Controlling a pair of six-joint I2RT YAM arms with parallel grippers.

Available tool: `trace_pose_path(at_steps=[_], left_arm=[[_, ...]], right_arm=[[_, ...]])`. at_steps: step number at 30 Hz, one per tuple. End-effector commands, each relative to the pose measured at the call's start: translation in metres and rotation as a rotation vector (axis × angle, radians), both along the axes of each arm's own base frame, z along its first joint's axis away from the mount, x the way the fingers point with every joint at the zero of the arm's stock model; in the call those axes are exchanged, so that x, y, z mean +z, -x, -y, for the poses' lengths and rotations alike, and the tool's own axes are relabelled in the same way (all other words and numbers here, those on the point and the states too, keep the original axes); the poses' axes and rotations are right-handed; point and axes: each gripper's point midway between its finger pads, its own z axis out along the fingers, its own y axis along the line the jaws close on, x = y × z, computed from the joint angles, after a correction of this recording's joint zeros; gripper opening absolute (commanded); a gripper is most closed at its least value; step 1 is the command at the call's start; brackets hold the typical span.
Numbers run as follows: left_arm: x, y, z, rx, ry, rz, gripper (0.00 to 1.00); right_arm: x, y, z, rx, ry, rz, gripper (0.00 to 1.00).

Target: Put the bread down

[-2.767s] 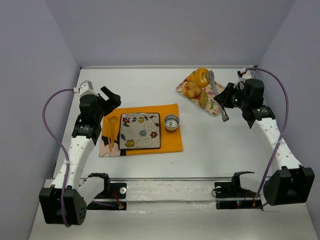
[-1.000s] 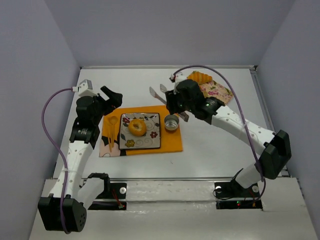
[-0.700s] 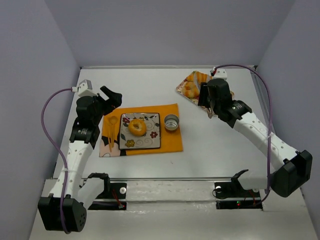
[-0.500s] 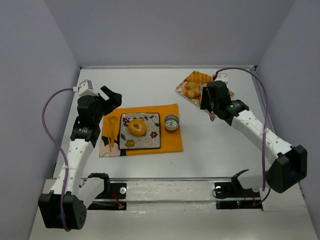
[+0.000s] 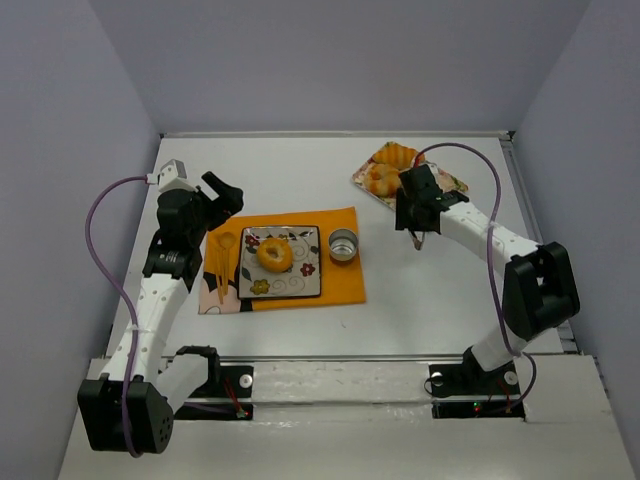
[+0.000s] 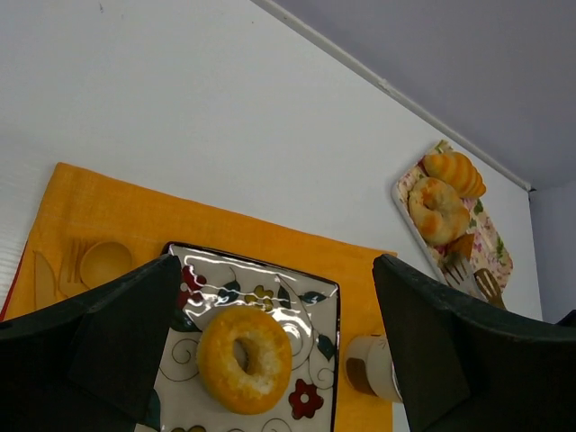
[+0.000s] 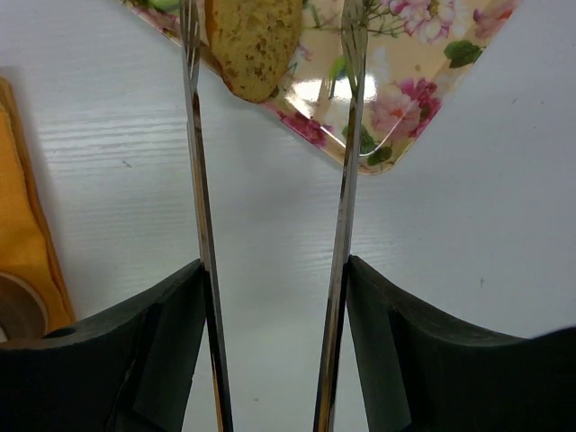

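One ring-shaped bread lies on the square flowered plate, a little left of the plate's middle, and the plate sits on an orange mat on the white bench. Just right of the plate, also on the mat, stands a small metal cup; on the mat's left strip lie orange utensils, a spoon and a fork side by side. The left hand hangs over the mat's far left corner with its fingers spread wide and nothing between them; its wrist view looks down past both fingers onto the plate and the ring of bread. Well apart, toward the far right of the bench, a flowered tray carries more breads: a ridged croissant at its far end, a round roll beside it, and a speckled slice near the tray's closer edge. The right hand is closed around a pair of metal tongs, one finger pressed against the outside of each arm. The tong arms stand apart and reach over the tray's near corner, the left arm touching or just beside the slice and the right arm over bare tray. The right arm itself covers part of the tray in the overhead view.
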Motion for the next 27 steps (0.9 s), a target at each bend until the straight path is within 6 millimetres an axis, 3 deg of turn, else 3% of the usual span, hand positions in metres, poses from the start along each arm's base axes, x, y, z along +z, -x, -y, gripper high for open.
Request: trace_pose_path(at_steps=[1,3,5,9,13,14,16,17,18,19,24,27], left_arm=[[0.017,-0.002,-0.004,0.018,-0.006,0.051,0.99],[0.017,-0.002,-0.004,0.018,-0.006,0.051,0.99],[0.017,-0.003,-0.004,0.018,-0.006,0.052,0.99],[0.017,-0.002,-0.004,0.017,-0.006,0.051,0.99],[0.018,-0.002,-0.003,0.015,-0.003,0.054,0.99],[0.019,-0.003,-0.003,0.014,-0.001,0.055,0.99],[0.019,-0.003,-0.003,0.016,0.000,0.055,0.99],[0.019,-0.003,-0.003,0.016,0.000,0.055,0.99],[0.018,-0.003,-0.003,0.016,-0.001,0.053,0.99],[0.018,-0.003,-0.003,0.017,0.001,0.052,0.99],[0.019,-0.003,-0.002,0.009,0.002,0.053,0.99],[0.020,-0.002,-0.003,0.015,0.002,0.056,0.99]], right_arm=[[0.014,-0.022,0.004,-0.030,-0.044,0.049,0.58],[0.012,-0.023,0.003,-0.031,-0.045,0.050,0.45],[0.016,-0.023,0.001,-0.025,-0.057,0.060,0.38],[0.045,-0.023,-0.001,-0.002,-0.091,0.137,0.27],[0.088,-0.012,-0.017,0.122,-0.178,0.221,0.25],[0.105,-0.001,-0.037,0.247,-0.238,0.242,0.24],[0.121,0.009,-0.053,0.355,-0.285,0.276,0.24],[0.132,0.028,-0.080,0.503,-0.337,0.297,0.24],[0.137,0.037,-0.092,0.566,-0.351,0.305,0.24],[0.144,0.057,-0.116,0.679,-0.367,0.321,0.24],[0.147,0.115,-0.184,1.003,-0.385,0.310,0.24],[0.129,0.131,-0.214,1.127,-0.362,0.253,0.24]])
